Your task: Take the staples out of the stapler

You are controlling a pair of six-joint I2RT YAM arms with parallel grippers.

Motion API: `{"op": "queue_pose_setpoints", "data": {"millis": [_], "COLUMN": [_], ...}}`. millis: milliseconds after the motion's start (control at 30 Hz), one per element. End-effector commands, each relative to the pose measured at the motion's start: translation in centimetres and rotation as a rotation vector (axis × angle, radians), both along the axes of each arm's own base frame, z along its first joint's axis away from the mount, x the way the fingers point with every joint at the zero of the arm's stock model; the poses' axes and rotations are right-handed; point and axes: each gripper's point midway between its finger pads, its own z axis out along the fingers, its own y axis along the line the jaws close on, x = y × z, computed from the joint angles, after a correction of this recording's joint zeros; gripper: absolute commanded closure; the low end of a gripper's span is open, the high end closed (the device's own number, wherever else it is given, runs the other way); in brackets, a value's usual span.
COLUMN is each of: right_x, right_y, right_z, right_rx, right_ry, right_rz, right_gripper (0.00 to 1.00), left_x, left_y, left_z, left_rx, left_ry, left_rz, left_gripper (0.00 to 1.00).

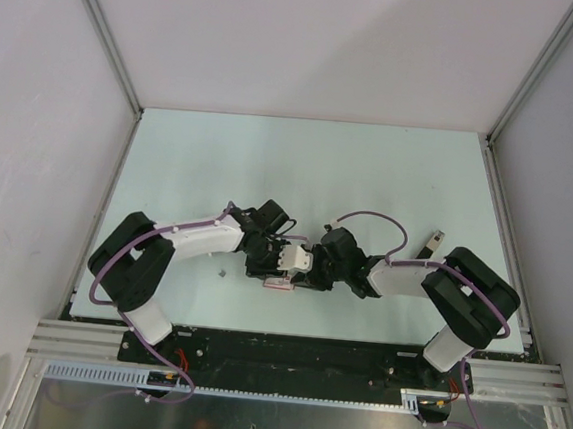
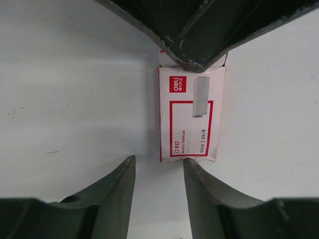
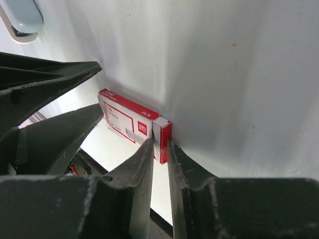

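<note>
On the pale table [image 1: 271,163], the left arm [image 1: 199,235] is seen reaching in from the left toward the middle of the near edge. A tiny dark speck [image 1: 220,272] is seen on the table just in front of its forearm. The left gripper [image 2: 159,160] is released: its two fingers are spread apart and nothing is enclosed between them. One end of the staple box [image 2: 182,124] is found just at their tips, closest to the finger on the right of the left wrist view. Whether it is touched cannot be told.

The red and white box is laid flat on the table between the two grippers, near the front edge. A grey ribbed strip of staples [image 2: 201,94] is shown on its top face; it is printed there. A pale flap is seen at the box's other end.

That end is clenched by the right gripper [image 3: 160,144], whose fingers are drawn nearly together with the end of the box pinched between the tips. The right arm [image 1: 401,277] is bent in from the right. A black stick with a silver tip [image 1: 433,241] is seen on the table beyond its forearm, well apart from the box. In the right wrist view, a pale blue rounded thing [image 3: 22,17] is cut off by the upper left corner.
</note>
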Motion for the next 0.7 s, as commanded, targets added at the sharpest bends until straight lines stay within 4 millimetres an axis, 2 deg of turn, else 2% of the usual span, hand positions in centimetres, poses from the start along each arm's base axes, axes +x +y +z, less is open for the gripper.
{"op": "queue_pose_setpoints", "data": {"millis": [0, 300, 667], "right_x": [0.4, 0.3, 0.5], "right_y": [1.5, 2.3, 2.5], "right_z": [1.4, 1.6, 1.7], "right_rx": [0.050, 0.081, 0.100], "right_ry": [-0.025, -0.020, -0.012], "right_rz": [0.009, 0.018, 0.010], "right_gripper": [0.77, 0.76, 0.73], "left_x": [-0.7, -0.7, -0.5], "left_y": [-1.0, -1.2, -3.0], "left_z": [-1.2, -1.3, -0.3], "left_rx": [-0.018, -0.018, -0.067], "left_ry": [0.032, 0.031, 0.049], "left_rz": [-0.014, -0.015, -0.004], "left_gripper": [0.51, 0.52, 0.52]}}
